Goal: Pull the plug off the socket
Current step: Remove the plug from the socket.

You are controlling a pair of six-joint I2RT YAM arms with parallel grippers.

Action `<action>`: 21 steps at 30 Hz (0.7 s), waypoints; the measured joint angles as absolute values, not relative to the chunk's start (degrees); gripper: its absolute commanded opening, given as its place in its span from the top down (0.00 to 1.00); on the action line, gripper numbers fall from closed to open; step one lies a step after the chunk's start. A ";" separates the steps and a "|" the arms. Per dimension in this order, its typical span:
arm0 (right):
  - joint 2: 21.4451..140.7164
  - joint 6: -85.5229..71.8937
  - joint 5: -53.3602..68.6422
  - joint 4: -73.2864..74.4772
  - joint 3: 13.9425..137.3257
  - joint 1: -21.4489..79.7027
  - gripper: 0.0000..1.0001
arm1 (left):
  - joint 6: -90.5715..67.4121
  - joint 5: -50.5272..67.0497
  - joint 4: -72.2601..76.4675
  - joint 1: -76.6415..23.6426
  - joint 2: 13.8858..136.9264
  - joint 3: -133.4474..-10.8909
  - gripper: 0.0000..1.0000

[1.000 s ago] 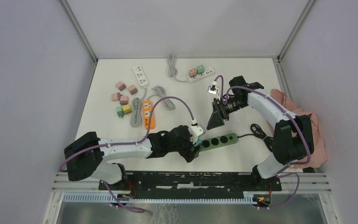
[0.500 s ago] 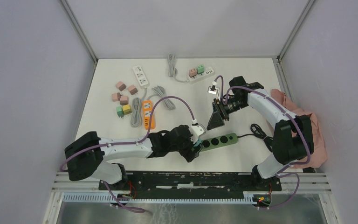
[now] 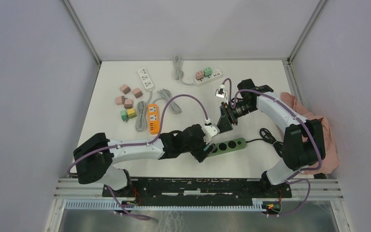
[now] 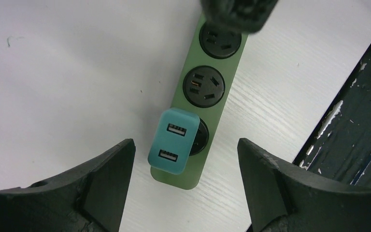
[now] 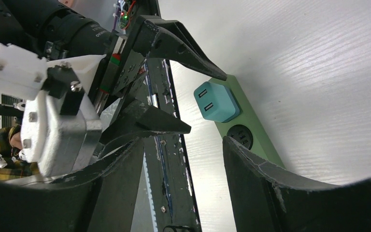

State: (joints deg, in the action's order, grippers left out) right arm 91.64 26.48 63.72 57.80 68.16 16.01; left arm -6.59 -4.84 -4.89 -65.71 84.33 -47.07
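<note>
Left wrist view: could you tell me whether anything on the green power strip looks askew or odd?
The teal plug sits off-centre on the end socket of the green power strip, overhanging its edge; that may be only viewing angle. Nothing else stands out.

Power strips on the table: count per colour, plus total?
white power strips: 2
orange power strip: 1
green power strip: 1
Total: 4
</note>
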 measured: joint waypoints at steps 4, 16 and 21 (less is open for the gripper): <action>91.64 26.89 63.70 57.98 68.36 15.99 0.33 | -3.46 -5.02 -5.06 -65.32 84.79 -48.73 0.21; 91.59 30.61 63.66 59.72 69.28 15.25 0.33 | 0.99 0.84 -5.08 -61.30 86.98 -49.67 0.49; 90.76 32.73 62.46 60.27 69.28 14.87 0.31 | 2.15 3.40 -5.04 -61.08 87.90 -49.78 0.51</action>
